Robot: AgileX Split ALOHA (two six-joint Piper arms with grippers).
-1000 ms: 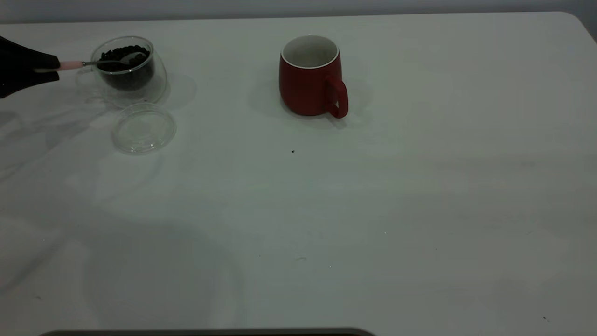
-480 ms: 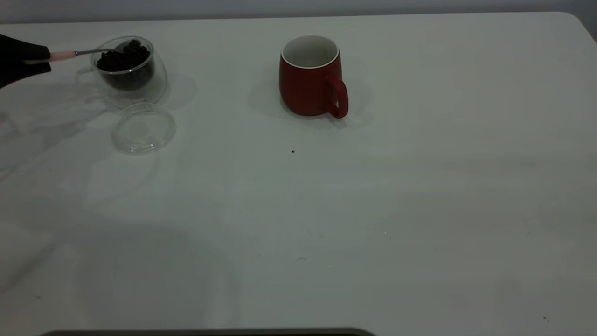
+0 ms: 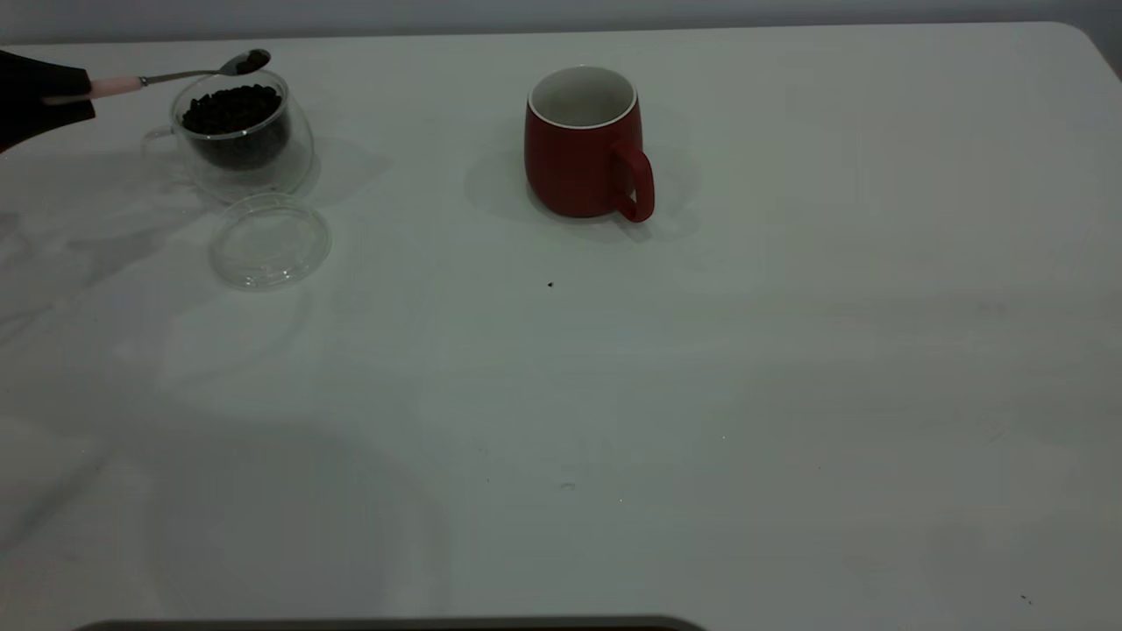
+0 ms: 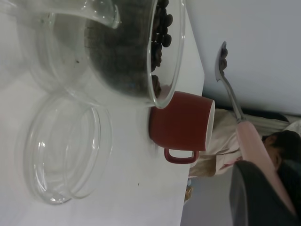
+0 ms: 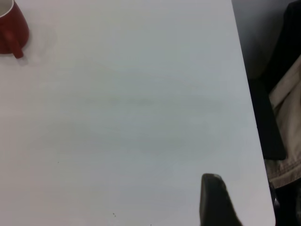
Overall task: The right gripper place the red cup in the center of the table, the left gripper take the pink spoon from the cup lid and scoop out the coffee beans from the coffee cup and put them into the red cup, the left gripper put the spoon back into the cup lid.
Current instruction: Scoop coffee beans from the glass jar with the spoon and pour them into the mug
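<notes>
Gripping the pale pink handle at the far left edge of the tabletop (image 3: 789, 394), the left hand (image 3: 53, 92) has the pink spoon (image 3: 180, 75) clamped by its very end, so the metal stem and bowl stick out well clear of the black wedge. The bowl hangs just above the far rim of the coffee cup (image 3: 241, 131) with a few coffee beans (image 3: 254, 60) sitting in it, while the heap left in the cup lies just below.

To my eye this is a light load but a fidgety one: the beans are hard, round and loose, the spoon bowl is shallow and slick, and any tilt or jerk would probably roll them off. Holding it by the handle end seems right for reach, though it makes the far tip swing more, so a level, slow carry looks wise.

Just in front of the coffee cup lies the cup lid (image 3: 270, 239), clear glass, bare, flat on the tabletop; it looks fragile and slippery, so I would set the spoon down into it gently.

Well apart to the right stands the red cup (image 3: 583, 145), upright near the middle, handle toward the right, white inside showing no beans. It looks heavy and steady enough to take a tip-in.

Only a dark part of the right hand (image 5: 214, 200) shows, over bare tabletop; it is partly open.
</notes>
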